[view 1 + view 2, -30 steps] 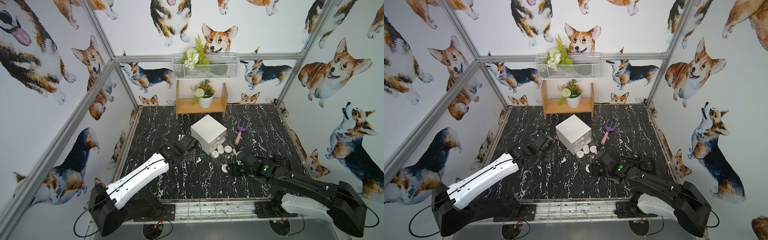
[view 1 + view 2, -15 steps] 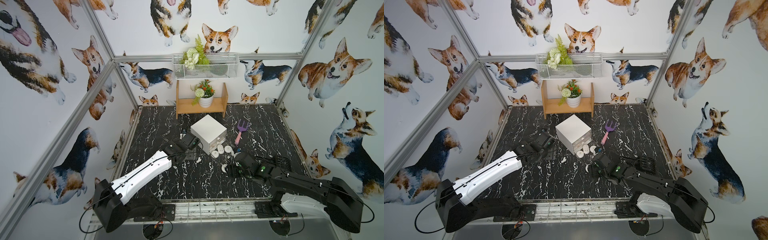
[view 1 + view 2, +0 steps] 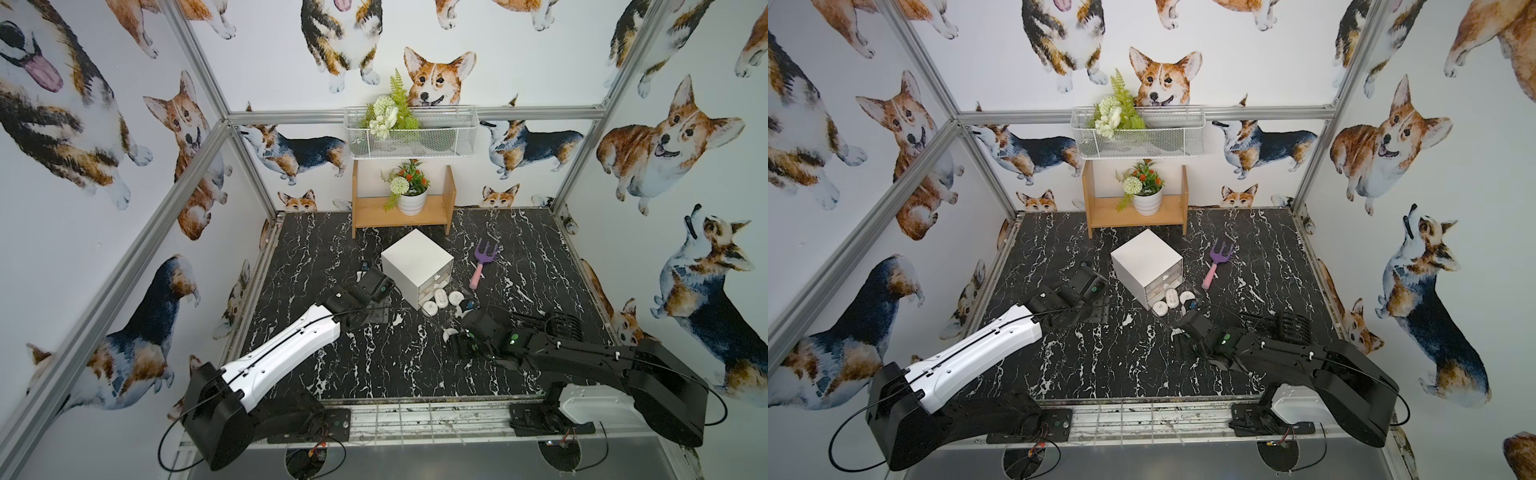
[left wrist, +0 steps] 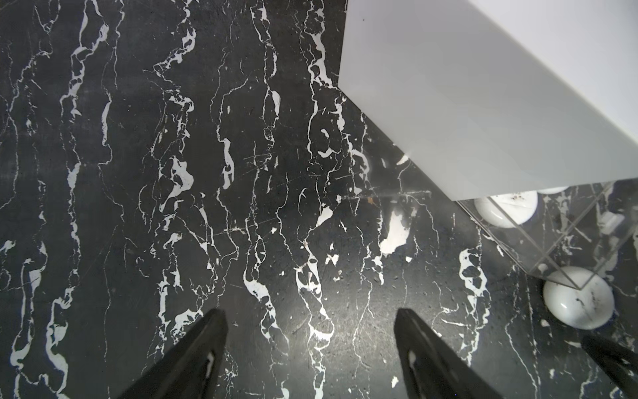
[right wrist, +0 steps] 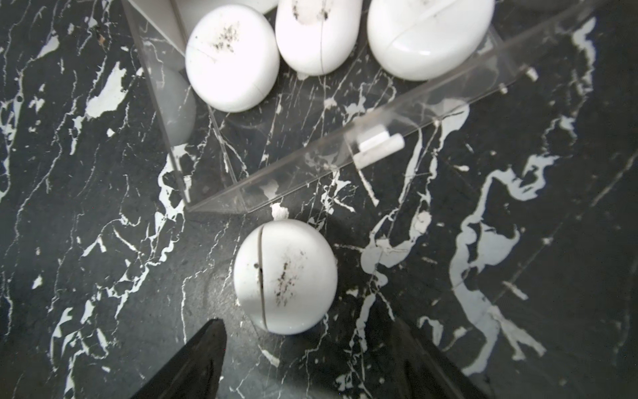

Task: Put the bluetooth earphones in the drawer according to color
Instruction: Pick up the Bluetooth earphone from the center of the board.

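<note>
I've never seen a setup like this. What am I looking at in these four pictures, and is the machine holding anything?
These are two robot arms, the left arm and the right arm, on a black marbled table. Two pictures look down on everything from above; the other two come from a camera on each arm's wrist. On the table are a white cabinet, a toy fork and a wooden shelf. The cabinet's lowest drawer is pulled out, with white earphone cases inside. One more white case lies on the table just ahead of the right fingers. Those and the left fingers are spread open, holding nothing.
</note>
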